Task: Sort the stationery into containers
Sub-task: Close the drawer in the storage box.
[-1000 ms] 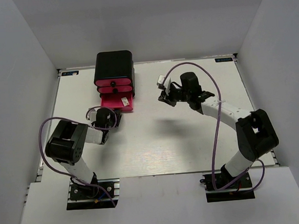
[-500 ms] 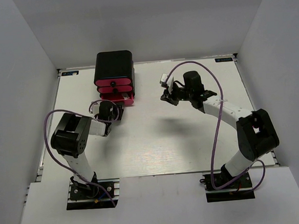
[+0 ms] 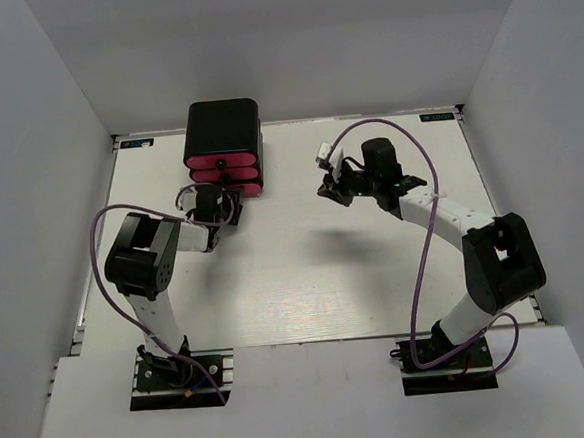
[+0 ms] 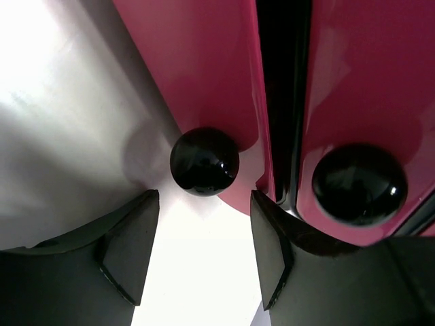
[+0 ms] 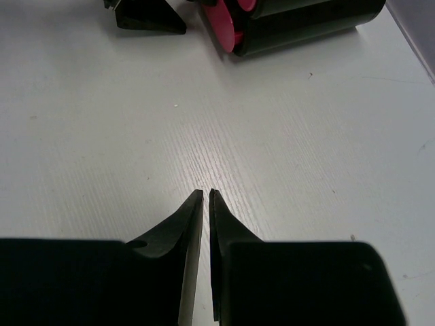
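Observation:
The black rounded box (image 3: pixel 223 129) stands at the back left of the table with its pink drawers (image 3: pixel 224 170) pushed in. My left gripper (image 3: pixel 210 199) is right in front of the lowest drawer. In the left wrist view it (image 4: pixel 204 251) is open and empty, and that drawer's black knob (image 4: pixel 204 161) sits just ahead of the gap between the fingers (image 4: pixel 129 248). A second knob (image 4: pixel 359 183) shows on the drawer beside it. My right gripper (image 3: pixel 332 188) hovers over bare table, shut and empty (image 5: pixel 206 193). No stationery is in view.
The white table (image 3: pixel 305 268) is walled by grey panels at the left, back and right. In the right wrist view the box (image 5: pixel 306 20) and my left gripper (image 5: pixel 146 17) lie at the top edge.
The lowest pink drawer, pulled out with a small whitish piece in it a second ago, is now pushed in. My left gripper moved toward the box with it. My right gripper shifted slightly right.

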Robot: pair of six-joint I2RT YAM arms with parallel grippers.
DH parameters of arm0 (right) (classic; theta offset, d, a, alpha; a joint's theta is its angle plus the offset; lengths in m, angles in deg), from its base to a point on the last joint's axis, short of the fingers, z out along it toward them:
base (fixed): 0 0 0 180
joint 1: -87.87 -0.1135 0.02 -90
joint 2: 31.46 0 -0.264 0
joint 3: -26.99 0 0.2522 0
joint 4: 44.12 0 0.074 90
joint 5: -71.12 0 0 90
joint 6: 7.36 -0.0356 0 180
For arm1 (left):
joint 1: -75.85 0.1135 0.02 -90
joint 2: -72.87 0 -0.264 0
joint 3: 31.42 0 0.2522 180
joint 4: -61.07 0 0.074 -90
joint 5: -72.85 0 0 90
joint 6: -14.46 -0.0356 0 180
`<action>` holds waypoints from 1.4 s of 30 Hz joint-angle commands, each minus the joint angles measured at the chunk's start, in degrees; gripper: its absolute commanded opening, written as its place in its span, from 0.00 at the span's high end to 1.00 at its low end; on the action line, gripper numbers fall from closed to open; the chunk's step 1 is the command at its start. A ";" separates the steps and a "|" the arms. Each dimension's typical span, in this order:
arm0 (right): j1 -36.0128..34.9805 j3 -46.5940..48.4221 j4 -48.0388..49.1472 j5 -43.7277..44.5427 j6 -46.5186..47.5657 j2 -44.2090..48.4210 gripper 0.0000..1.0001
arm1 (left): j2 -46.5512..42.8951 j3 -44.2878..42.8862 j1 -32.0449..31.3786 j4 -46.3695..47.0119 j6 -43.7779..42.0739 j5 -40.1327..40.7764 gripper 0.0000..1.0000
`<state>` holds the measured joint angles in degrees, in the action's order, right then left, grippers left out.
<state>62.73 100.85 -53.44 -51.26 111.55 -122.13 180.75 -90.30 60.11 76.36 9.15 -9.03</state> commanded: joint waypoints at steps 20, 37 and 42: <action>1.85 0.37 0.21 -1.81 0.63 1.55 0.87 | 3.04 -3.66 1.69 -5.69 -3.99 0.59 0.33; 1.86 -0.86 -0.49 -4.09 1.59 1.99 0.87 | -4.16 6.45 1.69 -14.28 -3.93 3.21 0.58; 1.77 -1.21 -0.58 -4.01 1.59 2.34 0.87 | -4.69 6.81 2.82 -20.69 1.88 5.41 0.52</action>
<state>64.26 100.78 -54.36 -53.86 112.99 -122.13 175.35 -85.34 61.90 70.20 7.66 -8.28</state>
